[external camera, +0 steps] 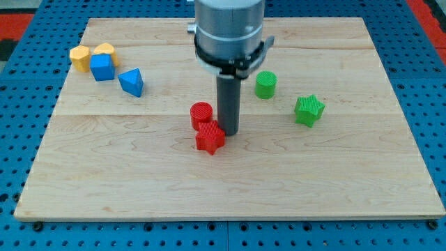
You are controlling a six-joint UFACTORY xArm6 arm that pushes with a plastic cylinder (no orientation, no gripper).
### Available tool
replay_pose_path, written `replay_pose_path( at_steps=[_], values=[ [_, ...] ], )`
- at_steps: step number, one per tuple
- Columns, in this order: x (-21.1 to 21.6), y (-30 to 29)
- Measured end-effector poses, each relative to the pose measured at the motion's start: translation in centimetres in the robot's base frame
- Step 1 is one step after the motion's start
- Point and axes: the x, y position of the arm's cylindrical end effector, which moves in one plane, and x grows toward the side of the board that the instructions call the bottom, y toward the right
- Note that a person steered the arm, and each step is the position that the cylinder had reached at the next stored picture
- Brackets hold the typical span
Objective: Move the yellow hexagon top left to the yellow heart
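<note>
Camera view, the only one supplied. A wooden board (pixel 230 181) lies on a blue pegboard surface (pixel 28 97). The arm's grey housing (pixel 230 28) enters from the view's top centre and ends in a dark rod; there is no claw and no jaws, so nothing can be wide, narrow or holding. My tip (pixel 229 132) stands near the middle of the board.

Nearest the tip: the red star (pixel 210 139) lies just to its left and slightly below, apparently touching the rod's side, though contact cannot be confirmed. The red cylinder (pixel 201 113) sits just left of the rod and above the star, very close to both.

To the tip's right and above: the green cylinder (pixel 265 84) is near, and the green star (pixel 309 110) is farther right.

Well to the tip's left, near the board's top left corner, is a tight cluster. The yellow hexagon (pixel 79 58) is the leftmost piece: a plain yellow-orange block, flat top, angled sides, upright. The yellow heart (pixel 105 49) sits immediately right of it and slightly higher, partly hidden by the blue cube (pixel 102 67), which lies against the lower edges of both yellow pieces. The blue triangle (pixel 131 81) lies right of and below the cube, a little apart.

The hexagon is well apart from the tip.
</note>
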Motion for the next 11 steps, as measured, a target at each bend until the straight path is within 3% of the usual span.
replay_pose_path(
  at_steps=[2,5,6,7,8,9,10,11],
  values=[
    [-0.5,0.9],
    [-4.8,-1.0],
    [-9.6,-0.4],
    [-18.2,-1.3],
    [-26.4,-9.8],
    [-27.0,-24.4],
    [-24.6,-30.5],
    [-23.3,-31.0]
  ],
)
